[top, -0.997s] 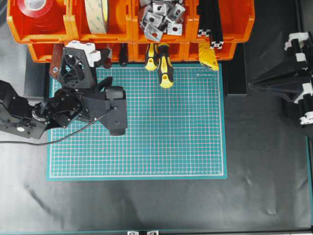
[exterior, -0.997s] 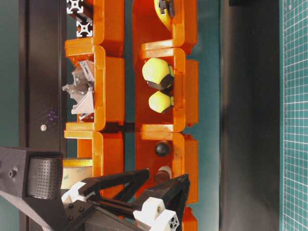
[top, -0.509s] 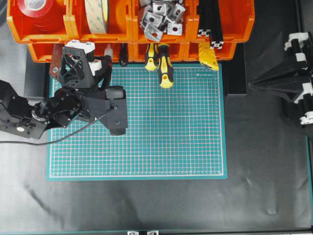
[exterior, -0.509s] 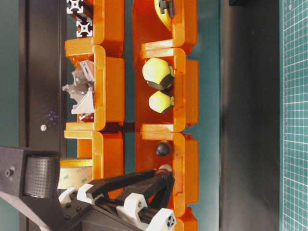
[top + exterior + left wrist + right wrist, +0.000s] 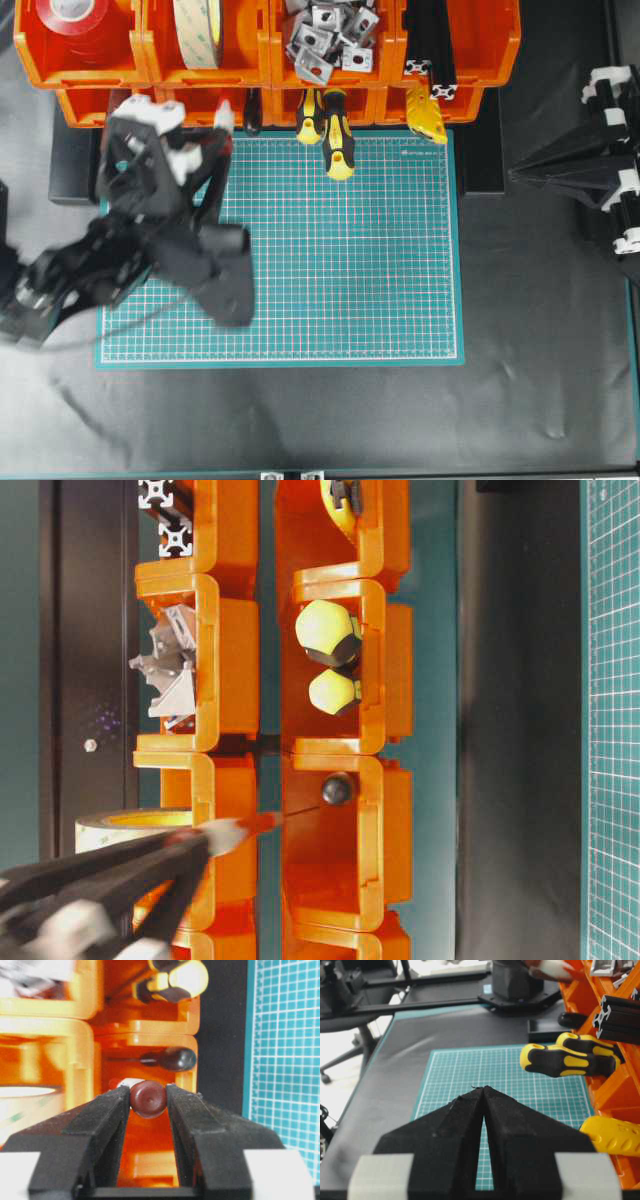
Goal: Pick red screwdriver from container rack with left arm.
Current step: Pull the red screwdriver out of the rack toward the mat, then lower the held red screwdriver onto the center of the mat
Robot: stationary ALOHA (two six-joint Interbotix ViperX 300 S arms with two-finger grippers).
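Orange rack (image 5: 265, 50) stands behind the green mat (image 5: 350, 250); my left gripper (image 5: 148, 1102) is clamped on the red screwdriver (image 5: 148, 1098), my right gripper (image 5: 483, 1094) is closed, empty.

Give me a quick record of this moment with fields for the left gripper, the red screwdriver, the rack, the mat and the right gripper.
left gripper: shut on the red screwdriver, blurred in the overhead view
red screwdriver: dark red butt cap pinched between both fingers; shaft tip seems to point toward the rack in the table-level view
container rack: orange bins holding tape rolls, metal brackets, black profiles
yellow-and-black screwdrivers: handles stick out of a lower bin over the mat
cutting mat: green, gridded, in front of the rack
right gripper: shut, holding nothing, off to the side
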